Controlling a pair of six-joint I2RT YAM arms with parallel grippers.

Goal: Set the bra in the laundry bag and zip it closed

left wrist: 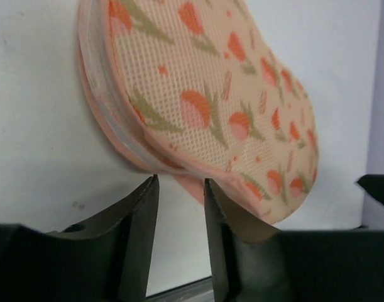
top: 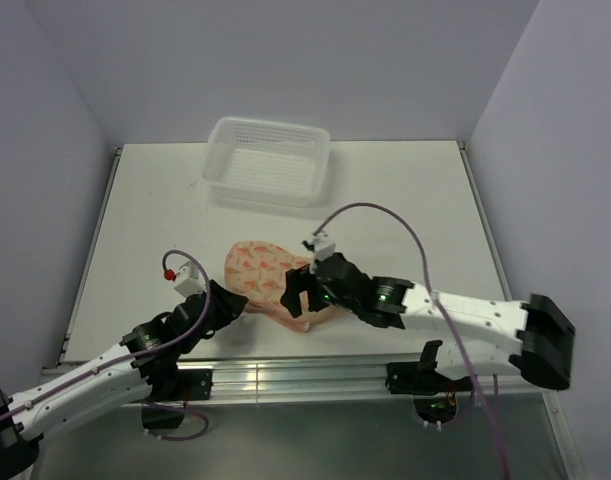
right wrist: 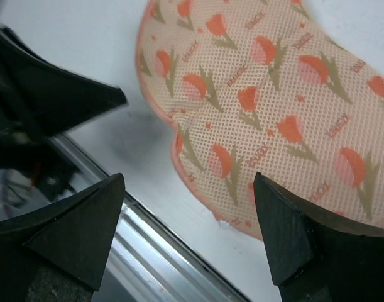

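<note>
Laundry bag [top: 268, 272]: flat on the desk [top: 405, 200] near its front edge, between both arms.
Look: peach mesh, orange tulip print; the rim seam appears shut.
Bra: none visible; I judge it is inside.
Progress: I reckon nearly done; zip end unconfirmed.
Left fingers [left wrist: 141, 217]: narrowly parted, empty, beside the rim.
Right fingers [right wrist: 85, 220]: wide, empty, over the bag.
</note>
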